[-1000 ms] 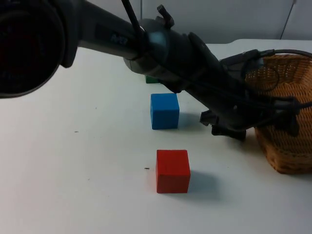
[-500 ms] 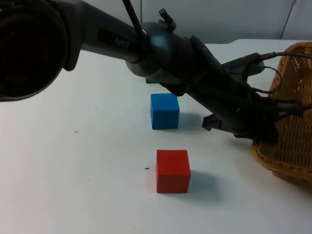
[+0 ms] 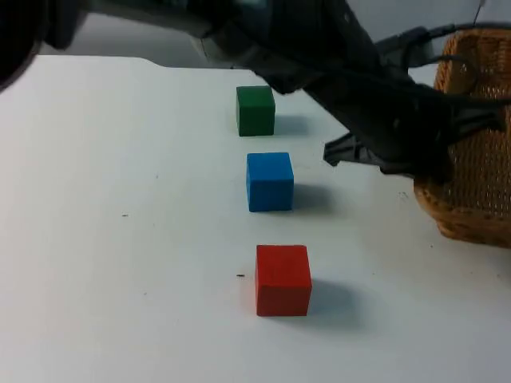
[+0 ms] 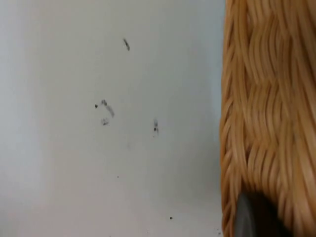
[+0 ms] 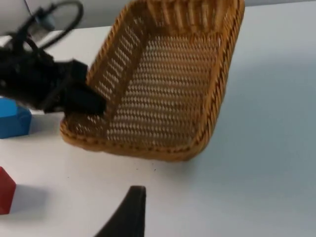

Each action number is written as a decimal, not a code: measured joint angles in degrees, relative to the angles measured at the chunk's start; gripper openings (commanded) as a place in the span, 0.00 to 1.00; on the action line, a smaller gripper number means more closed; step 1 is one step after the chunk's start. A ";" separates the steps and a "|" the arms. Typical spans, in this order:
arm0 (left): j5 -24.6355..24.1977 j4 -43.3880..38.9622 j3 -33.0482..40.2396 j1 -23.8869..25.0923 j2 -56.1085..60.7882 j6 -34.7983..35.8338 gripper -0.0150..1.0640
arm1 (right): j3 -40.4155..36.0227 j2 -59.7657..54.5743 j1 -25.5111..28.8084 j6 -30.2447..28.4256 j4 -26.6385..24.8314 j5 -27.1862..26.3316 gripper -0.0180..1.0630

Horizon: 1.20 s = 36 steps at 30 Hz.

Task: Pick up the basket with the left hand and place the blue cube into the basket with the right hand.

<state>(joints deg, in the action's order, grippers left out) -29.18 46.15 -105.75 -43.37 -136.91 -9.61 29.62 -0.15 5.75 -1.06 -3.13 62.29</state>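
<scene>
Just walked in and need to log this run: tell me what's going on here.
The left gripper is clamped on the rim of the wicker basket and holds it tilted, one side raised off the white table. The blue cube sits on the table, not yet picked, in a row between the green cube and the red cube. The right gripper waits above the table near the basket, holding nothing.

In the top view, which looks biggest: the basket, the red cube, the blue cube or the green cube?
1. Basket, though partly cut off.
2. Red cube.
3. Blue cube.
4. Green cube.
The cubes may really match; the nearer ones just look bigger.
</scene>
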 measured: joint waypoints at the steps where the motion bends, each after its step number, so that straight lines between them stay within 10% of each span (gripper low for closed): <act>1: -0.33 -4.89 0.00 0.00 1.56 3.58 0.01 | 0.00 0.00 0.00 0.00 0.00 0.00 0.98; 19: -10.31 -14.46 2.51 3.35 11.90 13.02 0.01 | 0.00 0.00 0.00 0.00 0.00 0.00 0.98; 36: -1.06 -7.15 36.55 17.57 35.30 2.06 0.01 | 0.00 0.00 0.00 0.11 0.00 0.00 0.98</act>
<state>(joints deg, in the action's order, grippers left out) -30.23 39.00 -69.19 -25.80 -101.62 -7.54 29.62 -0.15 5.75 -0.95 -3.13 62.29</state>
